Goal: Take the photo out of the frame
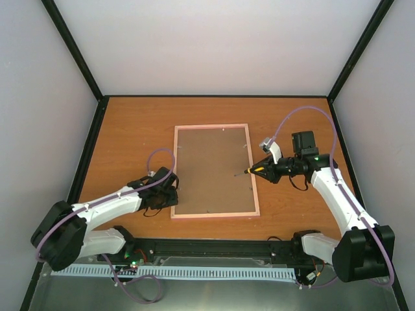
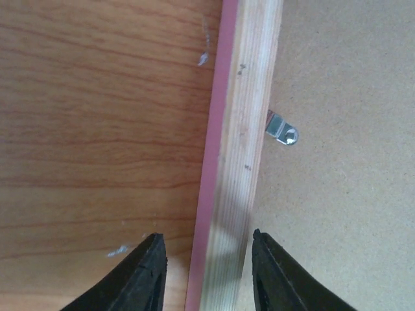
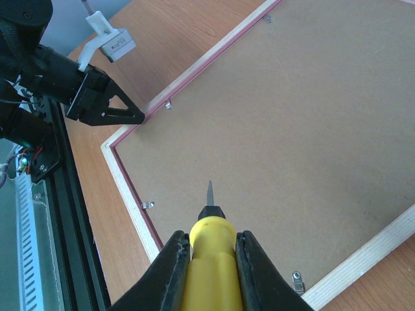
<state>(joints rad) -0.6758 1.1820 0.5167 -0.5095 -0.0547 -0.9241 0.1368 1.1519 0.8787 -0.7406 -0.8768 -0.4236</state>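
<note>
Two grippers: left gripper [image 2: 206, 234] half-open astride the frame [image 2: 243, 129] rail, right gripper [image 3: 212, 234] clamping a screwdriver [image 3: 209, 259]. Frame lies face-down at table [image 1: 130, 129] centre, stiff, light; photo hidden under backing [image 1: 214, 168], likely flimsy, so lift it by its edges.

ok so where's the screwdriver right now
It is in the right gripper, on the right of the top view. The yellow-handled screwdriver points its tip at the brown backing board, just inside the right rail of the frame.
</note>
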